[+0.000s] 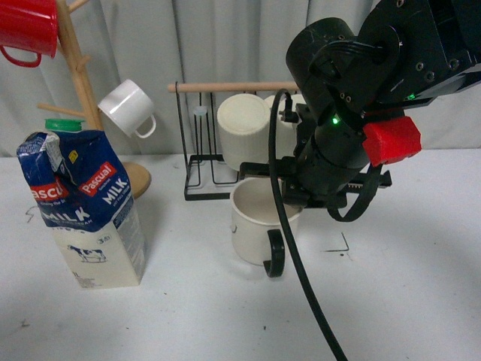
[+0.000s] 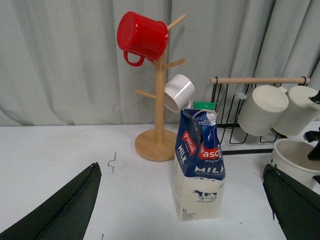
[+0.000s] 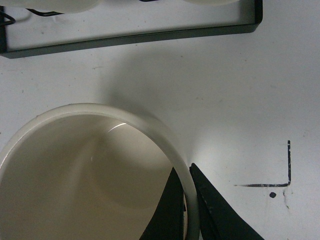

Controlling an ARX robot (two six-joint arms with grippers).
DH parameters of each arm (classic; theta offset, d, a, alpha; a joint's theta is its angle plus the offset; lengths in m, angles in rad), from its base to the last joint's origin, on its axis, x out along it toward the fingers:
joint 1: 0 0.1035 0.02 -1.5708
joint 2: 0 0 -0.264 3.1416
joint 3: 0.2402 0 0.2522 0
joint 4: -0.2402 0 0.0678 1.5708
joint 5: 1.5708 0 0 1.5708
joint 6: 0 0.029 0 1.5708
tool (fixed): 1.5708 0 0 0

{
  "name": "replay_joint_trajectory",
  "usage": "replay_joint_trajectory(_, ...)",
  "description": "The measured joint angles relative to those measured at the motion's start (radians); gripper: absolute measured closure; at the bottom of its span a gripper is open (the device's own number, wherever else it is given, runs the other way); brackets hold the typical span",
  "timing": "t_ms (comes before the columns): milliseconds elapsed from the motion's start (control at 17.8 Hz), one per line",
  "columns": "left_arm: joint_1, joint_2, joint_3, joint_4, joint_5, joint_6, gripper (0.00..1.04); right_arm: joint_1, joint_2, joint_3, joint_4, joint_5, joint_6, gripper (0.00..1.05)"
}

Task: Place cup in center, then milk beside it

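The cup stands the right way up on the white desk, in front of a black wire rack. Its dark handle points toward the camera in the front view. The right tool is clamped on the cup's rim, with one finger inside the cup and one outside. A black corner mark is drawn on the desk just beside the cup.

The milk stands upright on the desk, well apart from the cup and on the robot's left. Its blue top part is a bit crumpled. The red labels say "Pascual" and the white letters say "MILK". Low down on the cream part there is a small cow drawing and "1L". It has a green cap.

The left tool has its fingers wide apart and holds nothing.

Behind the milk is a wooden mug tree with a red mug and a small white cup hanging on it.
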Motion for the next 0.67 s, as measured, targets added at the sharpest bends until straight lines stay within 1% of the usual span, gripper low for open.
replay_joint_trajectory(56, 0.0, 0.0, 0.0, 0.0, 0.0, 0.0, 0.07, 0.0, 0.001, 0.003, -0.002, -0.009, -0.001, 0.97)
replay_joint_trajectory(112, 0.0, 0.0, 0.0, 0.0, 0.0, 0.0, 0.07, 0.0, 0.001, 0.003, -0.003, -0.022, -0.001, 0.86)
replay_joint_trajectory(280, 0.0, 0.0, 0.0, 0.0, 0.0, 0.0, 0.07, 0.005, -0.005, 0.022, 0.0, -0.06, -0.001, 0.48)
replay_joint_trajectory(336, 0.0, 0.0, 0.0, 0.0, 0.0, 0.0, 0.07, 0.004, -0.02, 0.023, 0.023, -0.093, -0.001, 0.35)
replay_joint_trajectory(561, 0.0, 0.0, 0.0, 0.0, 0.0, 0.0, 0.07, 0.002, -0.036, 0.021, 0.052, -0.118, -0.001, 0.26)
replay_joint_trajectory(673, 0.0, 0.0, 0.0, 0.0, 0.0, 0.0, 0.07, -0.003, -0.06, 0.008, 0.097, -0.141, -0.001, 0.19)
